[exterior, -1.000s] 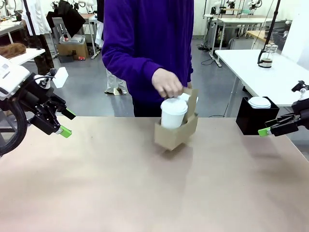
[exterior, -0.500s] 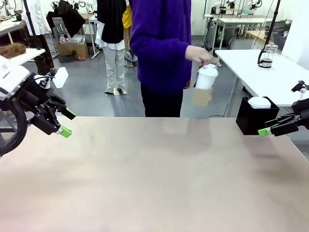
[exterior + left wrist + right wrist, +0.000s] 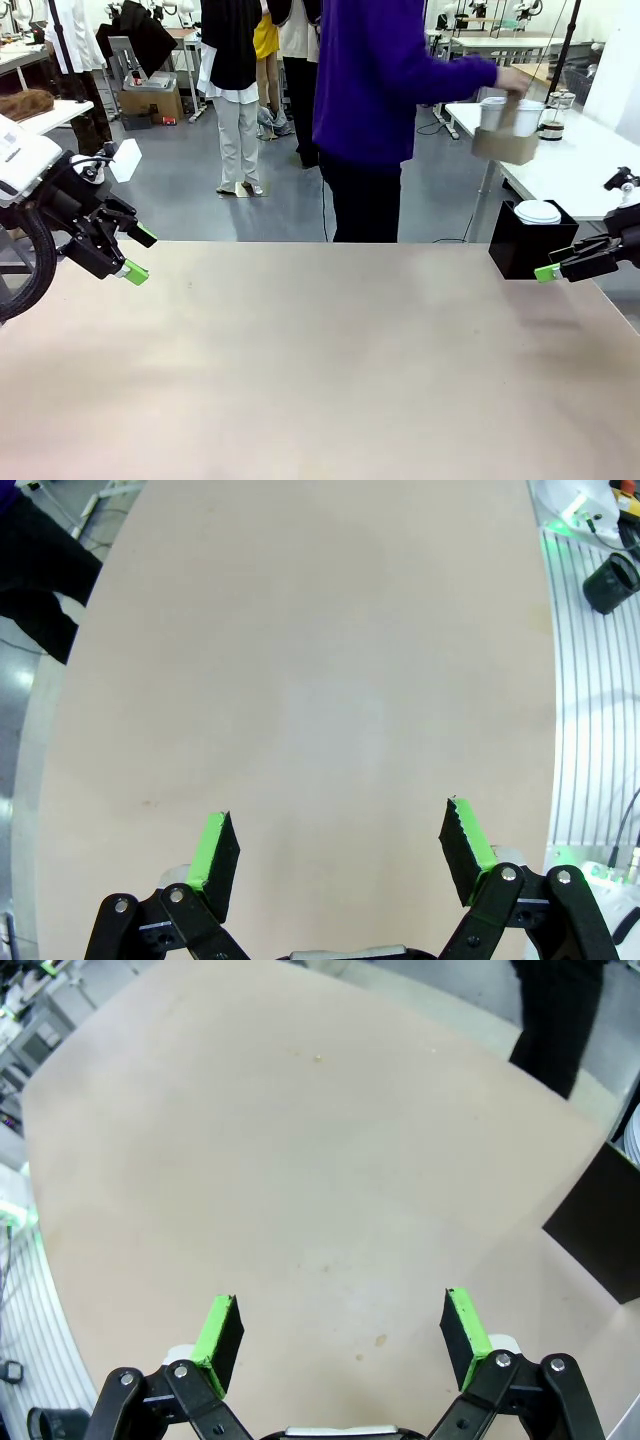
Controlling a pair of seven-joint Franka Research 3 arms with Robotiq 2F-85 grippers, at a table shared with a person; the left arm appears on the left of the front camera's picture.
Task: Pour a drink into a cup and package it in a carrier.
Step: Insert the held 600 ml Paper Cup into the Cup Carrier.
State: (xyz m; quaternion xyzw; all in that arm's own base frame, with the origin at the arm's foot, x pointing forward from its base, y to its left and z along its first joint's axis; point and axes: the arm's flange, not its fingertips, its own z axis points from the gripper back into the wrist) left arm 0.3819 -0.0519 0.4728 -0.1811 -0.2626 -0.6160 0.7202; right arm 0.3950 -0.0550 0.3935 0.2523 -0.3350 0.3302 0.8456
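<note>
A person in a purple top holds the brown cardboard carrier (image 3: 505, 146) by its handle, in the air at the back right, over the edge of a white side table. Two white paper cups stand in it. The drink is out of view. My left gripper (image 3: 135, 255) hangs open above the table's left edge, and its green pads (image 3: 214, 852) have nothing between them. My right gripper (image 3: 550, 268) hovers open at the right edge beside a black box. Its fingers (image 3: 460, 1325) are spread over bare tabletop.
A black box (image 3: 530, 243) with a stack of white lids sits at the table's right edge, and its corner (image 3: 600, 1225) shows in the right wrist view. A glass carafe (image 3: 552, 115) stands on the white side table (image 3: 570, 160). People stand behind.
The person lifted the carrier with the cups off my table's middle and carried it to the back right, turning toward the side table. Both grippers stayed still and open.
</note>
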